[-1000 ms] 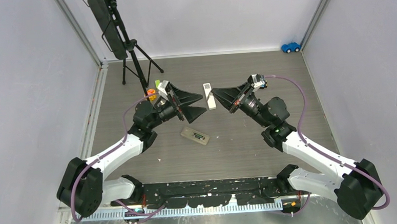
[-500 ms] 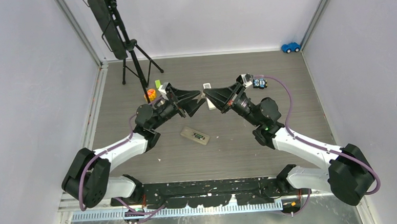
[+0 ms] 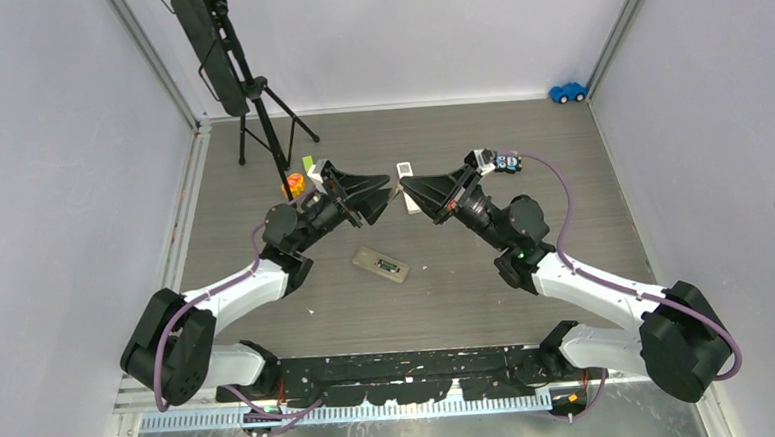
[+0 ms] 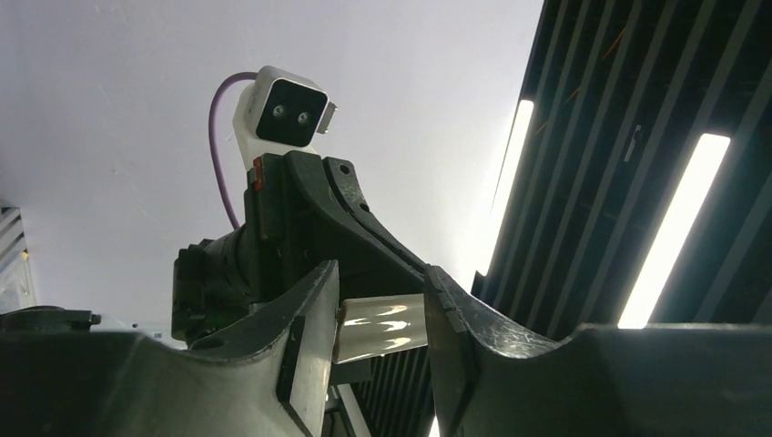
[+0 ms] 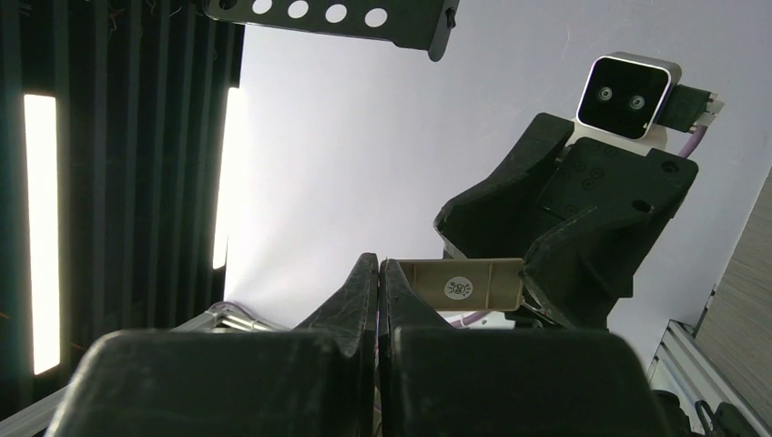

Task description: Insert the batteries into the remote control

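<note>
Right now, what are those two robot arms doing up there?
Their tips are nose to nose above the table. The left tool is clamped on a beige battery cover, holding it up in the air. The right tool has its fingers pressed together at the cover's other end; I cannot tell if it pinches it. A greyish remote lies on the table below. I see no battery in either tool.

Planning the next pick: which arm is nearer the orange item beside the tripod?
Left. Seen from above, the left arm's wrist is next to the orange item, its fingers gripping the beige battery cover. The right arm reaches from that cover's far side.
</note>
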Controlling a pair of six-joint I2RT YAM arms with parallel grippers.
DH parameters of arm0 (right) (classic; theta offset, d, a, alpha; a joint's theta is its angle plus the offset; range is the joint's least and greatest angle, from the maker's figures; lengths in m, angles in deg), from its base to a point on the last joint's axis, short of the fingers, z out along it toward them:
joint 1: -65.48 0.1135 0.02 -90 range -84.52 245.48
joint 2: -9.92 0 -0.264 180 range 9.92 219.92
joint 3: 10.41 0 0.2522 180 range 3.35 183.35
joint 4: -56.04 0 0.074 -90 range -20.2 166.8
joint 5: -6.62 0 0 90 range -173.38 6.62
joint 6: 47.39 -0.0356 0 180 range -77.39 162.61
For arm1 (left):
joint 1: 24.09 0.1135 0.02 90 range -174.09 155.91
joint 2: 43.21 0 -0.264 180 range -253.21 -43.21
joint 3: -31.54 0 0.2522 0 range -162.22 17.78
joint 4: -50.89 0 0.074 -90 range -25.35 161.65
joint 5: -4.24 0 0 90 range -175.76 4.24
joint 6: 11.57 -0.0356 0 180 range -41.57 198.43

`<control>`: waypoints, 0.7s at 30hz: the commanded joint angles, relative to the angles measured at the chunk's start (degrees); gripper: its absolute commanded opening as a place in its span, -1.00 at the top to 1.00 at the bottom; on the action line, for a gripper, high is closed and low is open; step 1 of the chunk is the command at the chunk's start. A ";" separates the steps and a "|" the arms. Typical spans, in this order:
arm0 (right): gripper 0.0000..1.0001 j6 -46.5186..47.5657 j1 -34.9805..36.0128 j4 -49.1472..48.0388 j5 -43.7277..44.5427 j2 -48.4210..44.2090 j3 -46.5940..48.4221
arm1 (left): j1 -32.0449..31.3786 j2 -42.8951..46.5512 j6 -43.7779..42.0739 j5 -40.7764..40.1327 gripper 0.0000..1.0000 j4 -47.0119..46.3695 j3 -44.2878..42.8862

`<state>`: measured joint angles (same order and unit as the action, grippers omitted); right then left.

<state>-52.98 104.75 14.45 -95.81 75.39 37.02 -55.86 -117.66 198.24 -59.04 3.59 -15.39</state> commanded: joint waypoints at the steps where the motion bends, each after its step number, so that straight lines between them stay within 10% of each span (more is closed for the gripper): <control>1: 0.99 1.42 0.21 -4.19 2.44 -0.67 -1.54 | -0.14 0.81 7.09 -0.69 0.22 -4.54 -0.41; 21: 0.99 3.76 0.20 -6.30 7.44 -1.45 -6.86 | -0.14 1.71 5.22 -3.55 1.00 -5.26 -0.22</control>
<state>-52.21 104.75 6.80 -90.19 75.35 31.19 -55.62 -117.66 198.46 -61.59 2.90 -15.37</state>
